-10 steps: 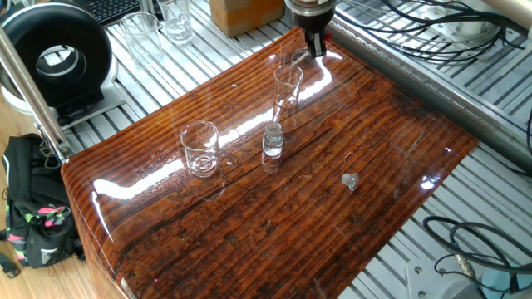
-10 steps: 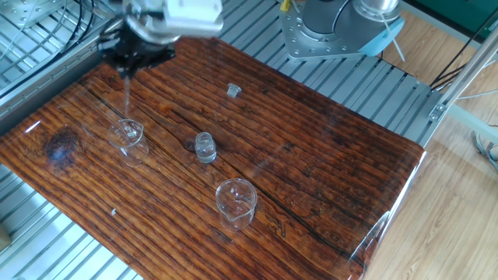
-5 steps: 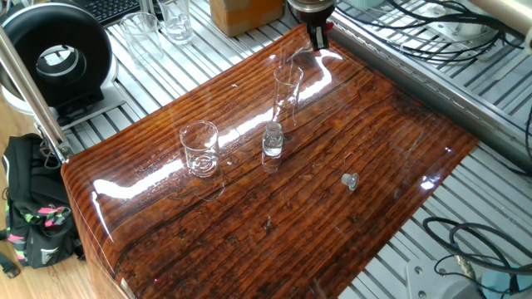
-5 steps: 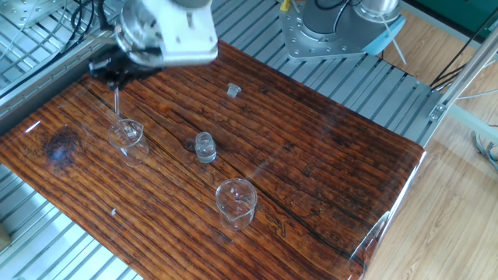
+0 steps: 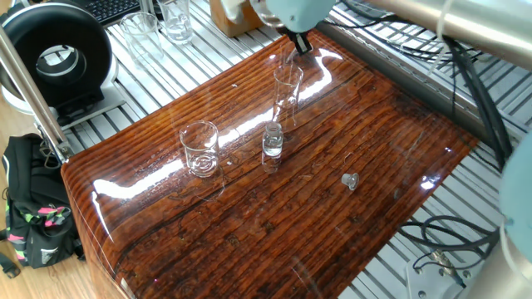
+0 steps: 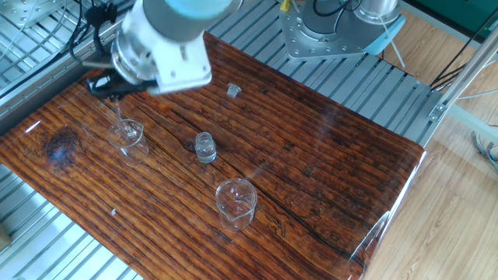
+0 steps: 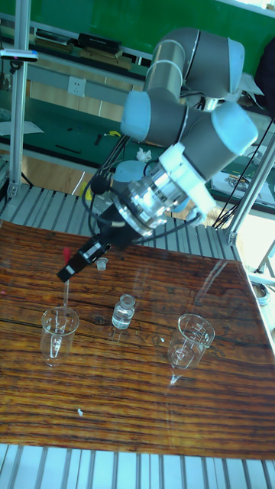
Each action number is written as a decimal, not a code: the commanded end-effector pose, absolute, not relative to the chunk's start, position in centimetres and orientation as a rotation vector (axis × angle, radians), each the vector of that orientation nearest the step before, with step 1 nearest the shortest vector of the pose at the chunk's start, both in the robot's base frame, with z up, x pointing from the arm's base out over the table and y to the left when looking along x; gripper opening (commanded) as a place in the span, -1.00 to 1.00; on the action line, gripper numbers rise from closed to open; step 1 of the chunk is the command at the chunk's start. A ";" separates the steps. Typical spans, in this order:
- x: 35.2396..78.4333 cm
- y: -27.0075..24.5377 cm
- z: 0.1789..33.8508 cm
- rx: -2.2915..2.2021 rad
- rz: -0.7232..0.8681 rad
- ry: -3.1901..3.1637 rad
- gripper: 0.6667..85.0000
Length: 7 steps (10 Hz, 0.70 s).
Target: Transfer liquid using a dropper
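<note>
The gripper [image 7: 70, 269] is clamped on the dropper [image 7: 66, 289], whose red bulb shows at the fingers. The clear tube hangs down into the mouth of the tall glass [image 7: 59, 332], which stands near the far edge of the wooden table [image 5: 274, 216]. A small vial [image 5: 273, 140] stands just beside that glass, and a beaker [image 5: 199, 149] sits apart from both. A small cap [image 5: 350, 180] lies alone on the open stretch of board toward the opposite edge.
</note>
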<state>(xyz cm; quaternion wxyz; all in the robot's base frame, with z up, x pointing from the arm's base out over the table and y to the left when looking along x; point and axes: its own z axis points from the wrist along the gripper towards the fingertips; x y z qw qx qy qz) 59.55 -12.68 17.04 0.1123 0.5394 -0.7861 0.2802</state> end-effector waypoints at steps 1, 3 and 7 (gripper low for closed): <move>58.8 -14.4 14.2 1.606 0.785 -2.255 -0.97; 58.5 -15.0 13.4 1.610 0.786 -2.252 -0.97; 58.4 -14.2 12.9 1.605 0.754 -2.260 -0.97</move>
